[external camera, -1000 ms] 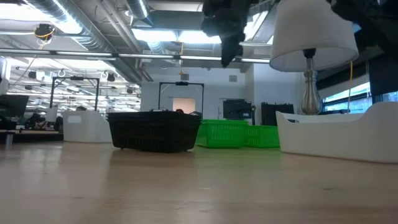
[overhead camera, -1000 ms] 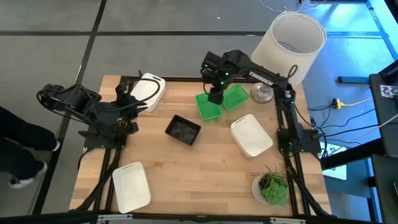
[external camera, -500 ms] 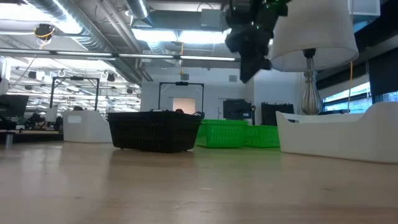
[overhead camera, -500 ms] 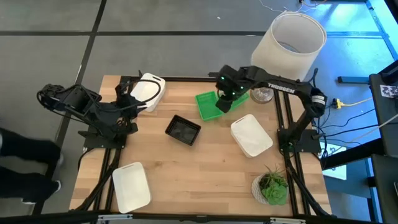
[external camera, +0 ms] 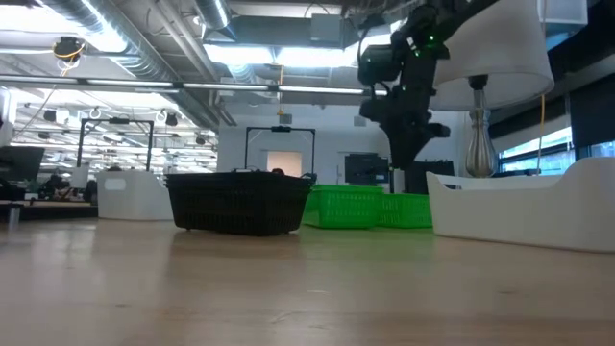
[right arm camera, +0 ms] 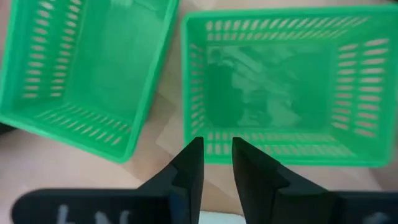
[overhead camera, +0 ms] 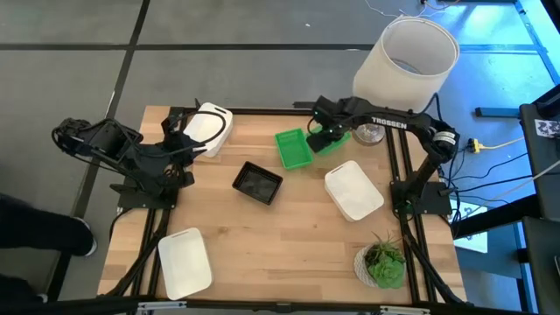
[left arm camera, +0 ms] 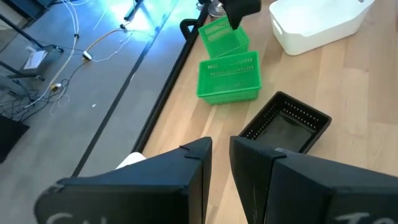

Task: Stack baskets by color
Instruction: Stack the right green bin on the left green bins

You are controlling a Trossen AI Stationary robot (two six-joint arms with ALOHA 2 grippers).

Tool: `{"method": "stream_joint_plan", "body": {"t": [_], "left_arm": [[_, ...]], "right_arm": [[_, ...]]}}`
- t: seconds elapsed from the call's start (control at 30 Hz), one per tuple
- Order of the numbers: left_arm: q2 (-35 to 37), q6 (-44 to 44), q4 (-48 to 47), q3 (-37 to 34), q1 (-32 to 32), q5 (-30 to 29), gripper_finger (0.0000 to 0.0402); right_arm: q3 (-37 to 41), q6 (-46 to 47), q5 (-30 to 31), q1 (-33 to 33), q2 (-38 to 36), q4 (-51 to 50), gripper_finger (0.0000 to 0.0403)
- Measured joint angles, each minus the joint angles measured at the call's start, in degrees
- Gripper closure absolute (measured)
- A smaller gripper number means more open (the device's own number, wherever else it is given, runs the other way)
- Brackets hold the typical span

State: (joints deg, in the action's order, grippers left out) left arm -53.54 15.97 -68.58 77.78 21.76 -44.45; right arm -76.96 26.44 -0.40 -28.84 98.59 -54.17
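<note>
Two bright green baskets rest side by side on the far part of the table: one (overhead camera: 293,149) and one farther right (overhead camera: 337,140), also in the right wrist view (right arm camera: 81,68) (right arm camera: 280,81). My right gripper (right arm camera: 216,155) (overhead camera: 325,136) points down over the right one's near wall, close to a corner, open by a narrow gap. I cannot tell whether it touches. A black mesh basket (overhead camera: 258,182) sits mid-table. White baskets lie at the far left (overhead camera: 210,129), right (overhead camera: 353,190) and near left (overhead camera: 185,261). My left gripper (left arm camera: 221,146) (overhead camera: 191,144) waits raised at the left, narrowly open, holding nothing.
A big white lampshade (overhead camera: 407,61) on a metal lamp base (overhead camera: 369,133) stands at the far right corner, close behind my right arm. A small leafy plant (overhead camera: 383,262) sits at the near right. Bare wood lies between the black basket and the near edge.
My right gripper has gone from above the left green basket toward the table's right, sunk toward the right green basket, and rolled about its own axis. Its arm has swung out to the right. The baskets have kept their places.
</note>
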Motion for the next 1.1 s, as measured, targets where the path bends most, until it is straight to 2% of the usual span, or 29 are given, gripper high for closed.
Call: {"method": "stream_joint_plan", "body": {"t": [0.1,0.57,1.1], "left_arm": [[0.00,0.00,0.00,0.00,0.00,0.00,0.0351],[0.00,0.20,0.02,0.00,0.00,-0.02,0.0351],[-0.02,0.42,0.04,0.00,0.00,-0.04,0.0351]], "right_arm": [[2.47,-1.56,-2.09,0.00,0.00,3.90,0.0320],[9.73,-4.49,-2.37,0.28,0.04,14.51,0.0320],[9.87,-6.16,-3.75,0.86,1.38,15.14,0.0320]]}}
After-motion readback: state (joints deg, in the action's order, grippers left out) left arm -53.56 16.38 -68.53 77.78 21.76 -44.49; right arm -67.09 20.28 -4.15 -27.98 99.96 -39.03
